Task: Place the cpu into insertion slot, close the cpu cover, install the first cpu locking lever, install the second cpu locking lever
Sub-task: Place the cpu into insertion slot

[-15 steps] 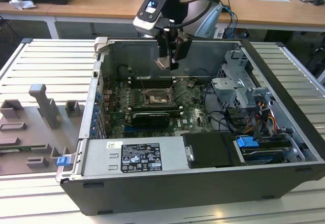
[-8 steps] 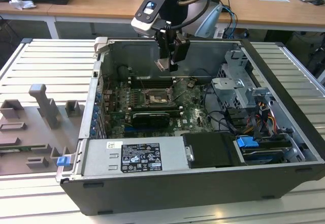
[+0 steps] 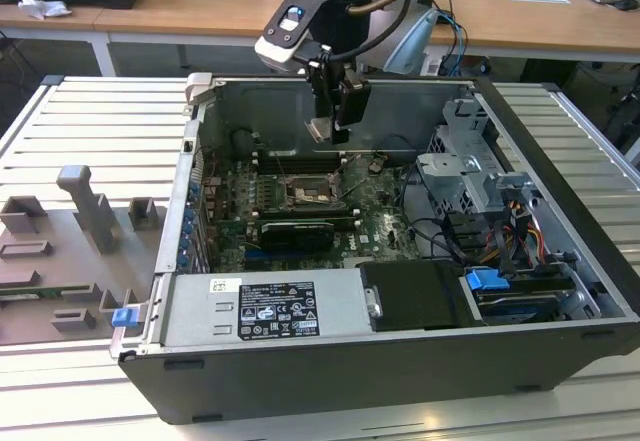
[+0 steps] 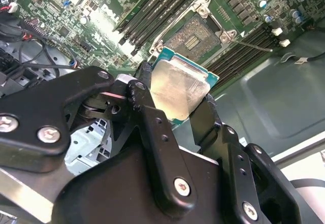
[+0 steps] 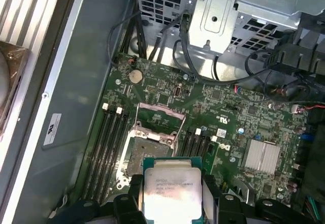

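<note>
The cpu (image 4: 179, 88), a flat silvery square chip on a green base, is clamped between my gripper's (image 4: 175, 97) black fingers (image 4: 143, 93). The first wrist view shows the cpu (image 5: 172, 191) from its printed top, hovering above and just beside the insertion slot (image 5: 148, 150). The slot is bare, with a dark contact field (image 4: 195, 36). The cpu cover (image 5: 159, 116) stands swung up at the slot's far edge. A thin locking lever (image 4: 252, 45) sticks out beside the slot. In the exterior view the gripper (image 3: 330, 129) hangs inside the open case, well above the slot (image 3: 305, 194).
The green motherboard (image 3: 380, 223) lies in an open black computer case (image 3: 560, 211). Memory slots (image 5: 107, 142) flank the socket. A long black card (image 3: 297, 231), a silver drive cage (image 3: 470, 166), cables (image 3: 440, 236) and a power supply (image 3: 265, 306) surround it. A grey fixture plate (image 3: 70, 251) sits outside.
</note>
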Tool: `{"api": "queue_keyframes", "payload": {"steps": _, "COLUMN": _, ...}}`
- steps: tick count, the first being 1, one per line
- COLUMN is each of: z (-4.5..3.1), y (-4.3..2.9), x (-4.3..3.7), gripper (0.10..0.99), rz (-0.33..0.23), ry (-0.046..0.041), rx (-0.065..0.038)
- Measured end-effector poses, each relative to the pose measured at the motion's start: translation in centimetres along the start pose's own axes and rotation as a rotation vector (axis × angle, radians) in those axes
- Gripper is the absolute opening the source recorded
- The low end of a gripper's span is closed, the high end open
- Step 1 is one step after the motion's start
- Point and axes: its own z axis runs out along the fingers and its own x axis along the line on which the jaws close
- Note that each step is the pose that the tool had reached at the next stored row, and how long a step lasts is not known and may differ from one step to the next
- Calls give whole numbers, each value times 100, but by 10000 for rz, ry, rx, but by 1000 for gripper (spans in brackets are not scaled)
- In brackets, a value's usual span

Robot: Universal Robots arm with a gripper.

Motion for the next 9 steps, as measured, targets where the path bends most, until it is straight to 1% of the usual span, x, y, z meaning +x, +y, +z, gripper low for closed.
{"api": "queue_keyframes", "payload": {"steps": 4, "z": 27, "y": -2, "x": 0, "gripper": 541, "rz": 27, "ry": 3, "rx": 15}}
{"api": "queue_keyframes", "payload": {"steps": 7, "z": 34, "y": -2, "x": 0, "gripper": 541, "rz": 52, "ry": -2, "rx": 17}}
{"api": "queue_keyframes", "payload": {"steps": 9, "z": 42, "y": -2, "x": 1, "gripper": 541, "rz": 75, "ry": -20, "rx": 20}}
